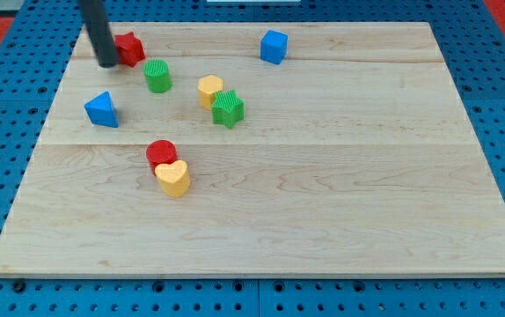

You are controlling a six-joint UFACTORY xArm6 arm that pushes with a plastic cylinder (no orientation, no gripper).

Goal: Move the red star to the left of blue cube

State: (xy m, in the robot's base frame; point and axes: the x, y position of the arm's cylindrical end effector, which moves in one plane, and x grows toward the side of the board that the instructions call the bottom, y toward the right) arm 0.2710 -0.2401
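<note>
The red star (131,48) lies near the board's top left corner. My tip (107,63) stands right against the star's left side, partly covering it. The blue cube (274,46) sits near the view's top, well to the right of the star.
A green cylinder (157,77) lies just right and below the star. A yellow block (209,89) touches a green star (228,108). A blue triangle (102,109) is at the left. A red cylinder (161,155) touches a yellow heart (173,178). The wooden board (340,202) lies on blue pegboard.
</note>
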